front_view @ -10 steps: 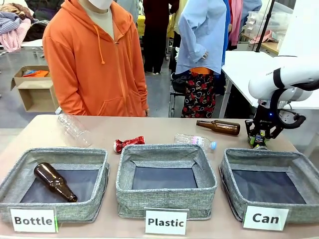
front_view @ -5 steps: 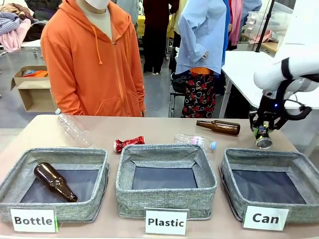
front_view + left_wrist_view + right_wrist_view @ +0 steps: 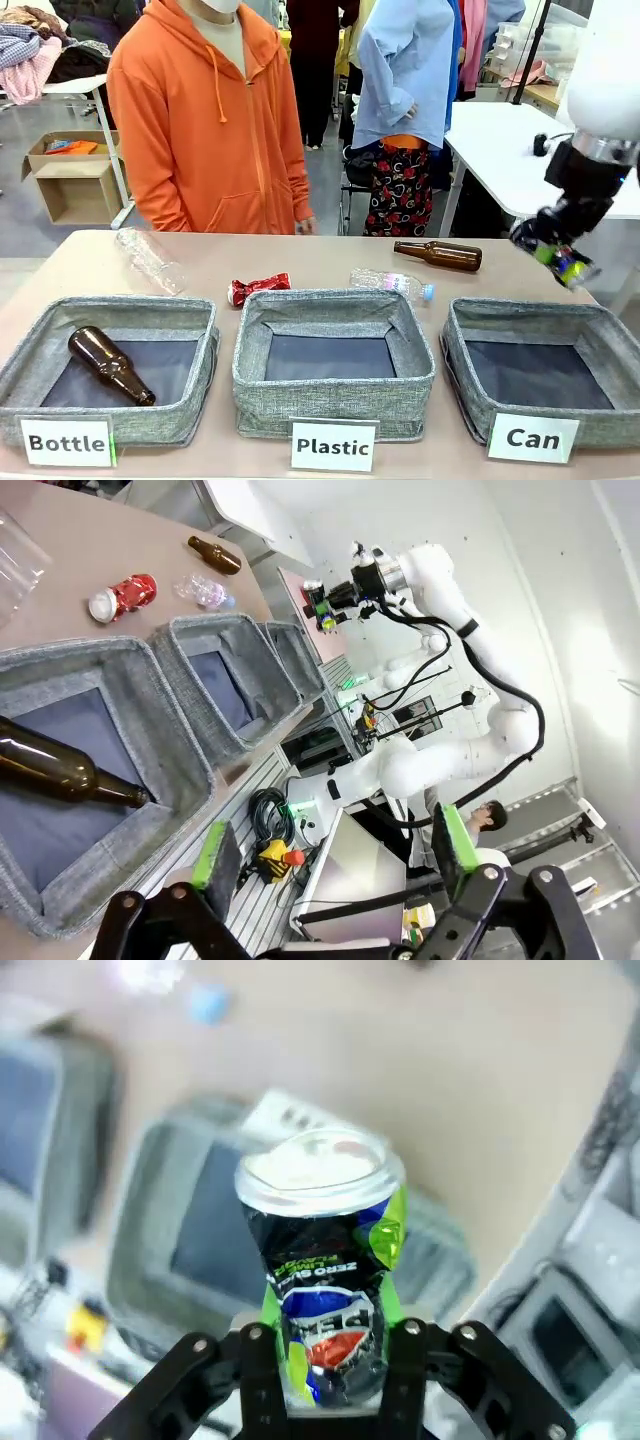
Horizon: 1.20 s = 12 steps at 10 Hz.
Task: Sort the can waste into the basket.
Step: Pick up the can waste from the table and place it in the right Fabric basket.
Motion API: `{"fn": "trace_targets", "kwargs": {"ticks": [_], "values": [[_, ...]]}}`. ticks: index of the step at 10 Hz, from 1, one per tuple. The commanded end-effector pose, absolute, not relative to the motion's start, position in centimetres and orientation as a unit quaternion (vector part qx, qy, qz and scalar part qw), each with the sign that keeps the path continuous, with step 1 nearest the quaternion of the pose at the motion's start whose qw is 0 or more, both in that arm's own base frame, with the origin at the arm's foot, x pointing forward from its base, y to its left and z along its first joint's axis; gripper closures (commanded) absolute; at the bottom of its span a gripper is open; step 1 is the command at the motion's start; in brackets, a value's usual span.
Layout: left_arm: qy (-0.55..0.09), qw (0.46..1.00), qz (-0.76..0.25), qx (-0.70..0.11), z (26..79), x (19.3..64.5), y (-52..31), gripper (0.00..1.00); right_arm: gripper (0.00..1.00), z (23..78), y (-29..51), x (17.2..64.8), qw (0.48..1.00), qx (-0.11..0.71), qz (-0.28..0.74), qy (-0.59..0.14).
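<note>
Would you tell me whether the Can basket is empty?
Empty: the basket has a bare floor; the right hand holds the dark can aloft.

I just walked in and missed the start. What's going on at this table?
The right gripper has its fingers clamped on the dark crushed can and holds it in the air near the far side of the Can basket. The red crushed can lies on the table behind the Plastic bin. The left gripper is open and off to the side. The person in orange stands watching at the far side.
</note>
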<state>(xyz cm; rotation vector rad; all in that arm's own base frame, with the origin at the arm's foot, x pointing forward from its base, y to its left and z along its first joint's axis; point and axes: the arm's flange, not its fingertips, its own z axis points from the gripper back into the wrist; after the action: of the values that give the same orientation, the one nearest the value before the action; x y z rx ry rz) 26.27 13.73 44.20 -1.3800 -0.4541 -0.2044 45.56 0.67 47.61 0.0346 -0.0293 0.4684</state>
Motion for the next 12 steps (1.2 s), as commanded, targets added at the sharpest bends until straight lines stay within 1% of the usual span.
{"fn": "trace_targets", "kwargs": {"ticks": [1, 3, 8, 9, 10, 11, 12], "values": [[-0.206, 0.738, -0.095, -0.635, 44.3, 26.0, 13.7, 0.0, 1.0, 46.0, 0.2, 41.8, 0.873, 0.005, 0.486, 0.041], [-0.206, 0.738, -0.095, -0.635, 44.3, 26.0, 13.7, 0.0, 1.0, 45.4, 0.3, 39.8, 0.814, 0.006, 0.58, 0.023], [-0.206, 0.738, -0.095, -0.635, 44.3, 26.0, 13.7, 0.0, 1.0, 45.2, 0.4, 39.7, 0.805, 0.023, 0.593, 0.006], [-0.206, 0.738, -0.095, -0.635, 44.3, 26.0, 13.7, 0.0, 0.34, 45.1, 0.5, 39.8, 0.802, 0.026, 0.597, 0.004], [-0.206, 0.738, -0.095, -0.635, 44.3, 26.0, 13.7, 0.0, 0.02, 45.1, 0.5, 39.9, 0.8, 0.031, 0.599, 0.001], [-0.206, 0.738, -0.095, -0.635, 44.3, 26.0, 13.7, 0.0, 0.0, 45.0, 0.4, 40.0, 0.799, 0.031, 0.6, 0.003], [-0.206, 0.738, -0.095, -0.635, 44.3, 26.0, 13.7, 0.0, 0.0, 45.0, 0.5, 40.1, 0.801, 0.027, 0.598, 0.004]]}}
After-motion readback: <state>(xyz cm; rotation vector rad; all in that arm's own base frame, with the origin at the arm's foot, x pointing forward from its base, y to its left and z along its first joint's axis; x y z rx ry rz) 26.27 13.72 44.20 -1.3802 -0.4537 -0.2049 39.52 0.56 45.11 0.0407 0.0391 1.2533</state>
